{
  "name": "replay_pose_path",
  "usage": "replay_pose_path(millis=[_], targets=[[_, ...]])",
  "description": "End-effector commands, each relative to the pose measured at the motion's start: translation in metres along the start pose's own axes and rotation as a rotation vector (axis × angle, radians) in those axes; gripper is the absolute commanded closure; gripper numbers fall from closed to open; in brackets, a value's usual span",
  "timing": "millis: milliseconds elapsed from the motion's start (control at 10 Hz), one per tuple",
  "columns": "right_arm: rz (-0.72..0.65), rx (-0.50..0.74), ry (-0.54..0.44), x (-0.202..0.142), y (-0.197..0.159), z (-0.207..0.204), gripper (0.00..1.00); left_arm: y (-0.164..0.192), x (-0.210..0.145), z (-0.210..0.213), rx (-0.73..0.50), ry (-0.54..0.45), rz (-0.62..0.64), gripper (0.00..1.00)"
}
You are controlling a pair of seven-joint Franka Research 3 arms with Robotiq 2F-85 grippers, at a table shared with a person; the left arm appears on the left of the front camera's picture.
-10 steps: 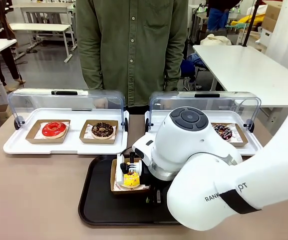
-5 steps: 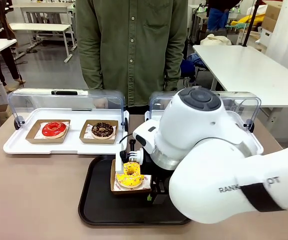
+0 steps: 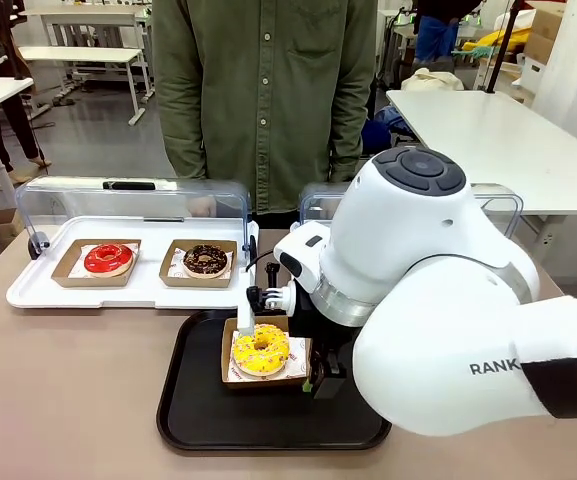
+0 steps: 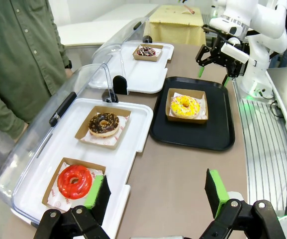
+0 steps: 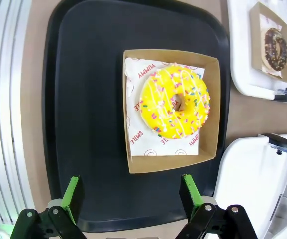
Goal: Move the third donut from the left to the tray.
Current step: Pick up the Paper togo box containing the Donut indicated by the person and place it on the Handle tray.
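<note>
A: What is hard to see around the right gripper (image 5: 131, 199)?

B: In the front view the bulky white right arm (image 3: 438, 300) covers the right half of the frame, hiding most of the right-hand white display tray (image 3: 313, 245) and the tray's right side. Of the gripper itself I make out a green pad at lower centre there. In its own wrist view, the fingers are cut off at the bottom edge.

A: And its state?

B: Spread wide, released, gripping nothing. The two green pads (image 5: 72, 191) stand at the bottom of the right wrist frame, apart from the box.

A: Where is the third donut (image 5: 174, 102)?

B: In its brown cardboard square (image 5: 170, 164), lying on the tray (image 5: 83, 99), centre-right of that frame. In the front view it sits at lower centre, on the tray's left part.

A: Changed from a second ago?

B: Yes. Then the gripper was down at the donut, partly covering it; now the arm has risen, and the whole yellow ring shows.

A: The left gripper (image 4: 158, 196)?

B: Open, empty, at the bottom of the left wrist frame, over the worktop (image 4: 183, 169) beside the near white display tray (image 4: 133, 119) with the red donut (image 4: 74, 180) and chocolate donut (image 4: 103, 124).
</note>
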State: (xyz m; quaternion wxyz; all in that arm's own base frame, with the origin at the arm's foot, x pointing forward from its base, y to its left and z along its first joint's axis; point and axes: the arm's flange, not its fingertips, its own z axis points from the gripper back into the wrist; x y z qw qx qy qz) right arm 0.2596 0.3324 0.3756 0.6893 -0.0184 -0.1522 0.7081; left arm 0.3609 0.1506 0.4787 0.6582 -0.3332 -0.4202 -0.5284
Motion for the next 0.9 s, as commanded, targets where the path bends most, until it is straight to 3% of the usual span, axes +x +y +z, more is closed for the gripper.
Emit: replay_pose_path(millis=[0,800], targets=[[0.000,-0.006,-0.010,0.0030,0.0006,-0.0041,0.00,0.0003,0.0022,0.0008,0.001,-0.024,-0.023,0.00],[0.000,-0.006,-0.010,0.0030,0.0006,-0.0041,0.00,0.0003,0.0022,0.0008,0.001,-0.024,-0.023,0.00]])
